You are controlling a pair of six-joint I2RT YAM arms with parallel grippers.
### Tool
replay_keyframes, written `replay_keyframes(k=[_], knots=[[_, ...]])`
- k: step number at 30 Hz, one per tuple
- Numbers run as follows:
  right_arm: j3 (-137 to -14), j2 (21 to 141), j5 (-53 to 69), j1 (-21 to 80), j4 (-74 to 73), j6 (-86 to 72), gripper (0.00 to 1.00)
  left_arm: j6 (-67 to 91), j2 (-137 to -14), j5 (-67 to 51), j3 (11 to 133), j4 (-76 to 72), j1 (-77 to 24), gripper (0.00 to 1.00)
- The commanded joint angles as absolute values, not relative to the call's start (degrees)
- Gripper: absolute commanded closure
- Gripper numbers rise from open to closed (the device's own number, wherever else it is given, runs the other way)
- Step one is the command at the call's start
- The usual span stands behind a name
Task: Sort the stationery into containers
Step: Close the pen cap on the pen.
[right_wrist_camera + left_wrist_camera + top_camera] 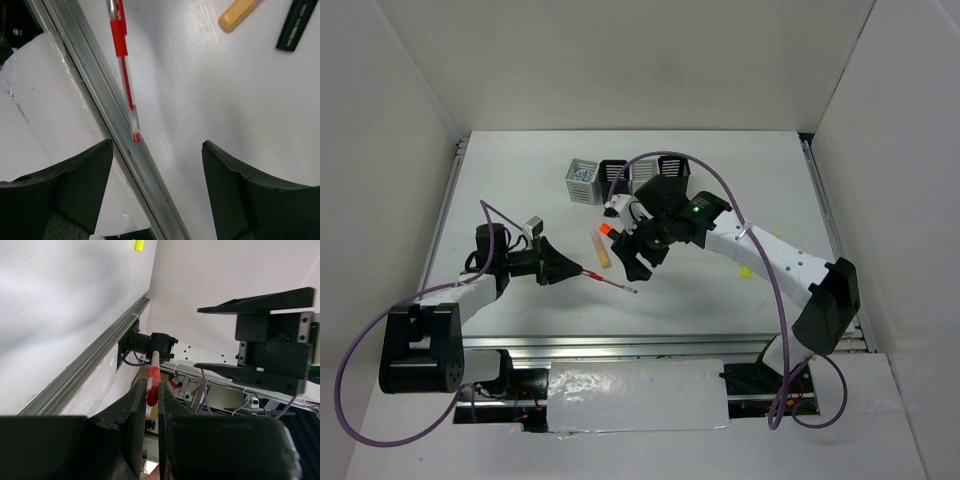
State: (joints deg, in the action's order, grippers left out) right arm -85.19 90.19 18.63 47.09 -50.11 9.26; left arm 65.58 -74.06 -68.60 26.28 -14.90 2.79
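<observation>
My left gripper (580, 270) is shut on the thin red pen (615, 283), which sticks out to the right over the table. In the left wrist view the pen (154, 377) stands pinched between the two fingers. My right gripper (638, 262) hangs open just behind the pen's tip, nothing between its fingers. In the right wrist view the pen (123, 65) lies ahead of the open jaws and apart from them. A peach marker (601, 252) lies on the table beside the right gripper, its end (237, 13) showing at the top. The containers (625, 175) stand in a row at the back.
An orange tip (607, 230) shows at the right arm's edge, the rest hidden. A small yellow piece (747, 271) lies under the right forearm. A black bar-shaped piece (297, 22) sits next to the marker. The metal rail (100, 100) marks the table's near edge.
</observation>
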Motion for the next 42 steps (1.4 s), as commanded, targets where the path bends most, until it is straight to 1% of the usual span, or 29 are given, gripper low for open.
replay_keyframes(k=[1, 5, 14, 19, 26, 28, 30, 31, 32, 33, 35, 36, 38, 42], knots=[[-81.9, 87.8, 22.8, 47.4, -49.0, 12.0, 0.21, 65.2, -73.0, -70.8, 28.3, -16.3, 3.0, 1.00], [-79.9, 87.6, 24.1, 48.4, -48.5, 14.0, 0.20, 64.9, -72.9, -71.4, 28.8, -15.6, 3.1, 1.00], [-77.5, 88.6, 22.9, 51.8, -47.3, 16.0, 0.21, 64.7, -72.2, -72.4, 29.1, -14.6, 3.1, 1.00], [-77.3, 89.9, 22.6, 52.6, -46.2, 16.0, 0.26, 65.6, -72.1, -72.7, 28.7, -15.3, 3.1, 1.00], [-77.4, 91.9, 22.6, 52.6, -45.6, 16.1, 0.37, 65.8, -71.7, -72.9, 28.7, -15.6, 3.1, 1.00], [-77.3, 92.0, 22.5, 52.6, -45.5, 16.0, 0.42, 66.0, -71.5, -73.0, 28.5, -15.7, 3.1, 1.00], [-77.3, 92.4, 22.2, 52.7, -45.0, 15.7, 0.45, 66.1, -71.5, -73.0, 28.4, -15.7, 3.0, 1.00], [-77.3, 92.5, 22.2, 52.6, -44.9, 15.7, 0.51, 66.0, -71.5, -72.9, 28.5, -15.7, 3.0, 1.00], [-77.3, 92.5, 22.1, 52.7, -44.7, 15.5, 0.54, 65.9, -71.5, -72.9, 28.5, -15.6, 3.1, 1.00], [-77.3, 92.7, 22.1, 52.6, -44.7, 15.5, 0.64, 65.9, -71.5, -72.9, 28.5, -15.4, 3.1, 1.00], [-77.9, 93.1, 22.4, 52.6, -44.8, 15.4, 0.75, 65.8, -71.4, -72.9, 28.4, -15.3, 3.0, 1.00], [-78.1, 93.3, 22.5, 52.7, -44.9, 15.4, 0.89, 65.2, -71.5, -72.9, 28.5, -14.9, 2.8, 1.00], [-78.7, 93.5, 22.3, 52.6, -45.0, 15.2, 0.99, 64.3, -71.2, -72.5, 28.7, -13.8, 2.6, 1.00], [-80.4, 93.3, 21.9, 53.2, -44.9, 15.4, 1.00, 56.2, -71.0, -70.8, 30.9, -5.9, 1.2, 1.00]])
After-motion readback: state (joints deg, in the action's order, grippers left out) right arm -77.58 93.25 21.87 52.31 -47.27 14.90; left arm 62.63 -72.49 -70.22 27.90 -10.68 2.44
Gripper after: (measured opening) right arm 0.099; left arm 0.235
